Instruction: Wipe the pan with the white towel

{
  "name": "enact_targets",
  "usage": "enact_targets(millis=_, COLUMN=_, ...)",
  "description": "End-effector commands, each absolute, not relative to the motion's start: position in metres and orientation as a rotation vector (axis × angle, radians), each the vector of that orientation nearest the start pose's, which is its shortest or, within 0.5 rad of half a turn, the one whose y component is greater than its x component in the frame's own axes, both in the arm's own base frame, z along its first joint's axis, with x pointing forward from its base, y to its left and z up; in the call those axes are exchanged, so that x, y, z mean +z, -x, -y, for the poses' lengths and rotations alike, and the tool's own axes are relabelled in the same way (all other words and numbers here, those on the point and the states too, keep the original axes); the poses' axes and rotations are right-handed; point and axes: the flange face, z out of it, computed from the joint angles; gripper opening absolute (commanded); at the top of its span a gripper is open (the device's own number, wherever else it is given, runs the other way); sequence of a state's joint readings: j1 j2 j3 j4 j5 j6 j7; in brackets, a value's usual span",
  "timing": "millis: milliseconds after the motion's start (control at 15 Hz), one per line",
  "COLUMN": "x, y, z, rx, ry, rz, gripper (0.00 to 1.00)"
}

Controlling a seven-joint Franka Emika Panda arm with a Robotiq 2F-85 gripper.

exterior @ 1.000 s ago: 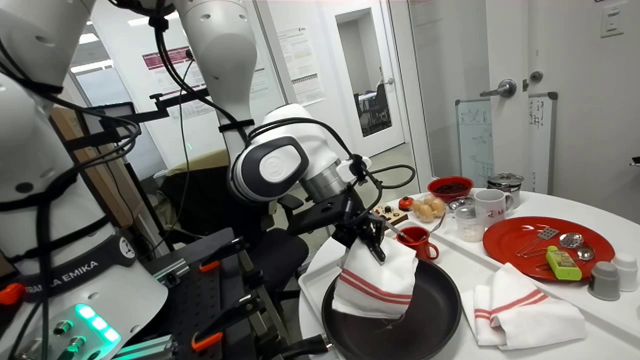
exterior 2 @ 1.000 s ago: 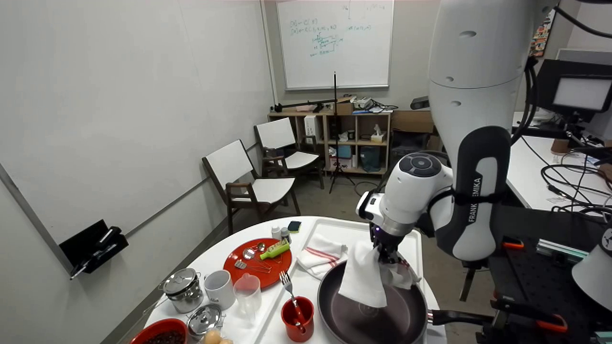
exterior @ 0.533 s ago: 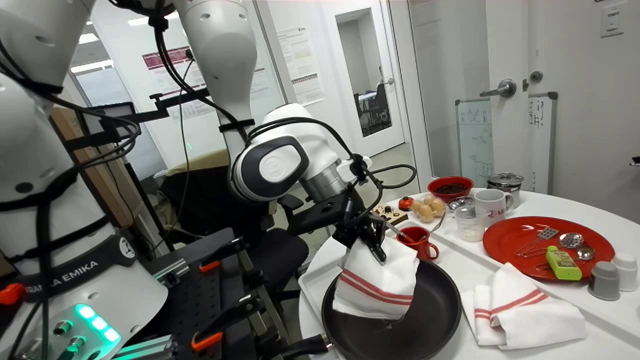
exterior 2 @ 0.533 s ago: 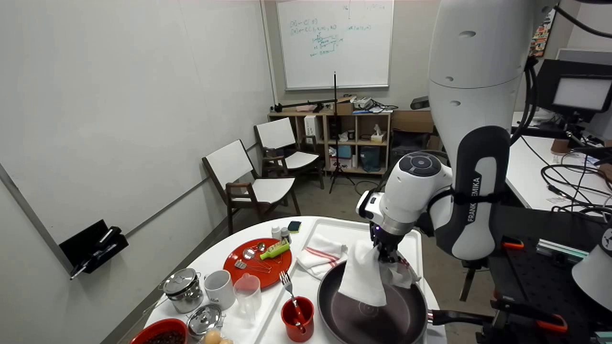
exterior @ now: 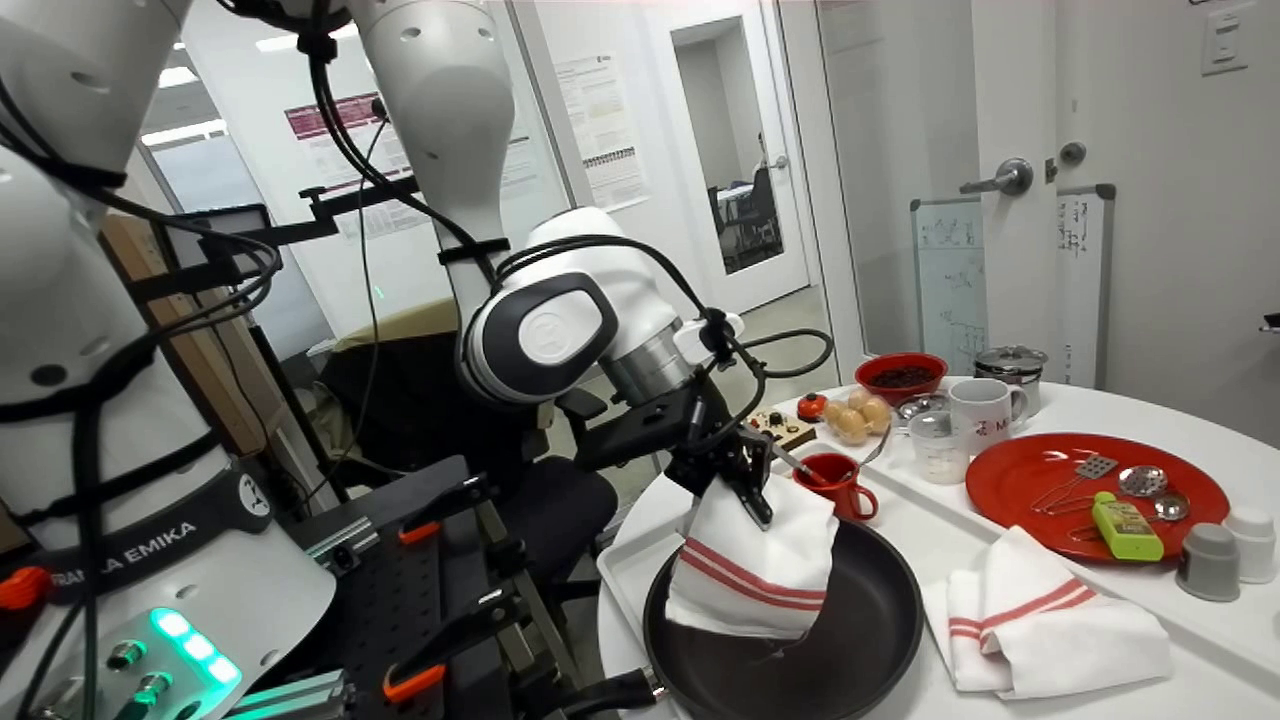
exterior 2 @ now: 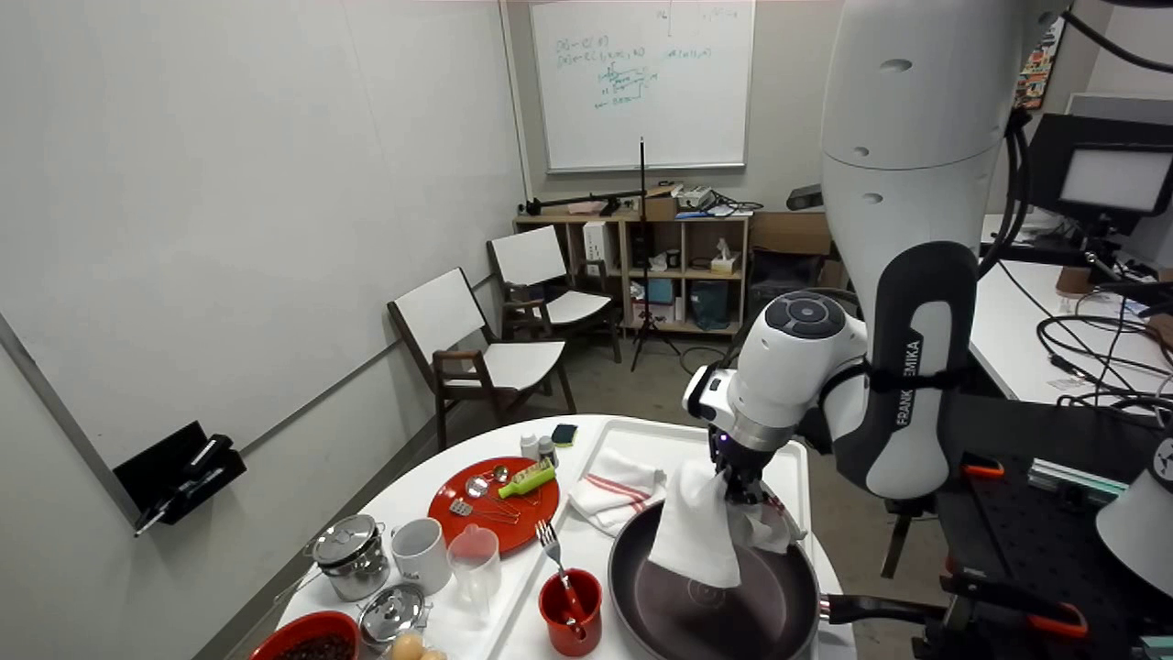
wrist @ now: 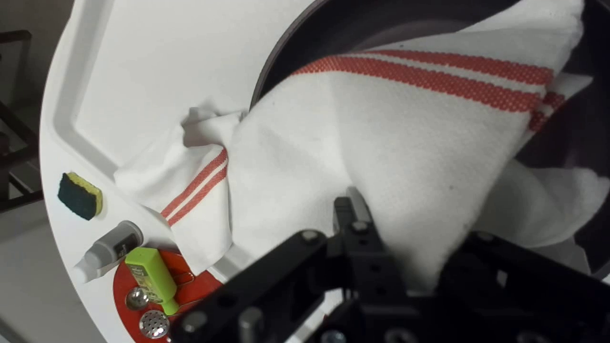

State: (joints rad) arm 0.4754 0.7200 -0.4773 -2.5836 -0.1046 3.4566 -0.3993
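blocked: red mug (exterior: 833, 499), folded cloth (exterior: 1060, 635) beside pan (exterior: 872, 610) | free: tray (exterior: 937, 545) between

Pan (exterior 2: 719, 616) in both exterior views, wrist view closer, facing down

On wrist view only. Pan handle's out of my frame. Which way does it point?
Observer: Both exterior views show the pan handle pointing toward the robot's base, out past the edge of the table.
Operator: Anything close by that I'm missing?
Observer: A red mug beside the pan, with a fork sticking up out of it.
Operator: Farther off?
Observer: A lidded metal pot, standing next to a white mug.
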Motion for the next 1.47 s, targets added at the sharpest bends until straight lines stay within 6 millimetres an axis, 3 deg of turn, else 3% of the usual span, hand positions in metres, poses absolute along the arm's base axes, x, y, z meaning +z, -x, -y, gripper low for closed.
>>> enact_targets(millis=0, x=0.064, y=-0.415, z=0.030, rx=-0.259, ry=3.266, rz=1.081, gripper=0.11)
enact_targets(millis=333, x=0.064, y=-0.415, z=0.030, rx=-0.259, ry=3.266, rz=1.081, gripper=0.11)
enact_targets(millis=400, x=0.063, y=-0.415, z=0.029, rx=-0.257, ry=3.256, rz=1.084, gripper=0.03)
enact_targets(millis=533, x=0.061, y=-0.419, z=0.025, rx=-0.275, ry=3.238, rz=1.070, gripper=0.03)
enact_targets(millis=933, x=0.041, y=-0.436, z=0.015, rx=-0.322, ry=3.114, rz=1.035, gripper=0.03)
enact_targets(millis=1133, x=0.015, y=-0.437, z=0.021, rx=-0.312, ry=3.052, rz=0.992, gripper=0.03)
enact_targets(millis=1400, x=-0.033, y=-0.436, z=0.034, rx=-0.258, ry=2.974, rz=0.948, gripper=0.03)
